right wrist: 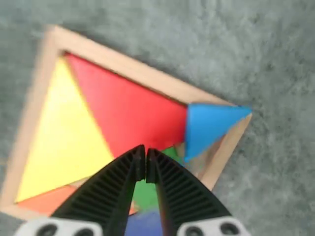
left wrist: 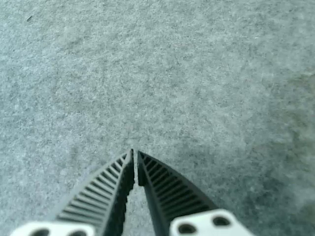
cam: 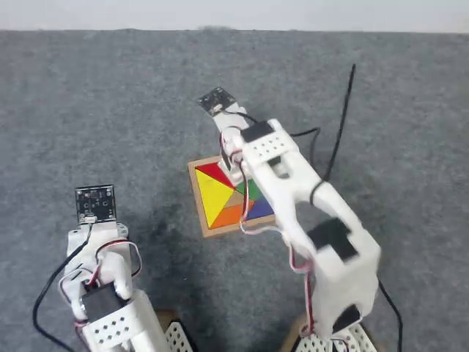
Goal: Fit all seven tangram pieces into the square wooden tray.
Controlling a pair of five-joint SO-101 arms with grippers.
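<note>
- Right gripper (right wrist: 146, 150): tips pressed together, nothing held, over the red triangle (right wrist: 133, 113).
- Blue triangle (right wrist: 209, 125) skewed, its tip overhanging the tray (right wrist: 123, 60) rim at a corner.
- Yellow triangle (right wrist: 64, 132) seated beside red.
- Left gripper (left wrist: 134, 153): tips together, empty, over grey mat (left wrist: 157, 73), well apart from the tray.

We see soft, even light on the gray desk (cam: 88, 95) in the high view. A faint shadow (cam: 157, 220) lies on the desk just beside the wooden tray (cam: 196, 194). In the left wrist view, part of the desk looks darker. In the right wrist view, the red piece (right wrist: 133, 113) and yellow piece (right wrist: 64, 128) look bright, and the right end effector (right wrist: 146, 155) looks dark against them.
</note>
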